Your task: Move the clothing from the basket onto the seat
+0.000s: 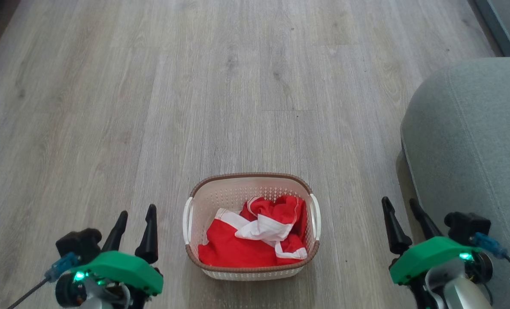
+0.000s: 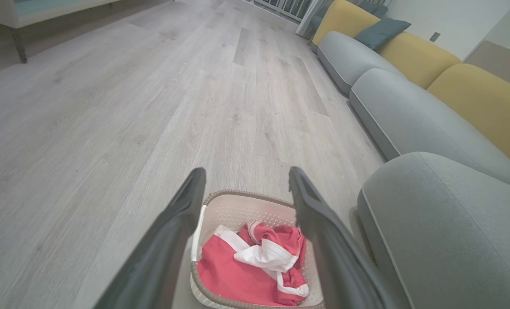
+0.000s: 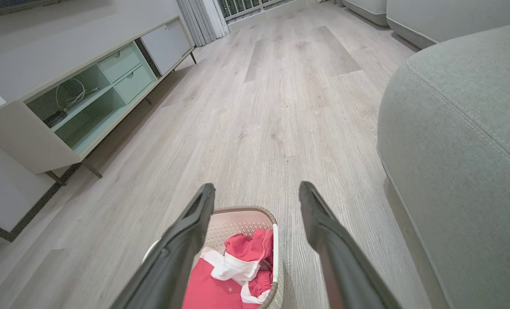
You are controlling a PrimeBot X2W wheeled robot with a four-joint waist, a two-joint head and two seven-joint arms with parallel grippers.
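The grey seat (image 1: 474, 141) is at my right side, large, with a rounded corner and a stitched seam. The basket (image 1: 250, 176) stands on the wooden floor (image 1: 195, 86) between my two grippers, near the seat but apart from it. The clothing (image 1: 238, 249) lies crumpled inside the basket. I judge it light, soft and limp, so it will hang down; the raised white fold in the middle seems the best place to pinch. It is bright red with white bands. My left gripper (image 1: 138, 209) and right gripper (image 1: 399, 199) have their fingers apart and hold nothing.

Perforated plastic basket (image 1: 220, 197), matt wood-grain floor (image 1: 195, 86)
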